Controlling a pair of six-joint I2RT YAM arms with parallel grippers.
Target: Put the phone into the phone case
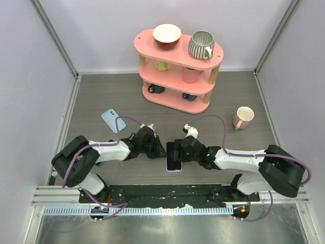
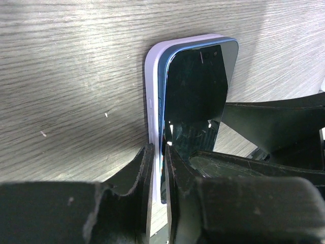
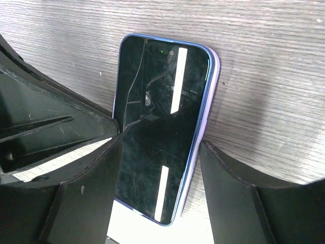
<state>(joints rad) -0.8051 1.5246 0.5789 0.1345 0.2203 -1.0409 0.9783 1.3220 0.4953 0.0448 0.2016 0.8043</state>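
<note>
- Lilac case [image 2: 150, 86] wall shows best from my left wrist, wrapped round the blue phone [image 2: 195, 86] on the wood table [image 2: 66, 76]
- right wrist mostly sees the dark screen
- left gripper [image 2: 158, 165] pinched tight on the case wall and phone edge
- right gripper [image 3: 161, 142] jaws wide, straddling the phone, gripping nothing

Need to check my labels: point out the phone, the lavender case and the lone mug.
phone [image 3: 160, 127]: right wrist view, middle of the dark screen.
lavender case [image 2: 151, 71]: left wrist view, left side wall.
lone mug [image 1: 245, 116]: top external view, pale inside.
</note>
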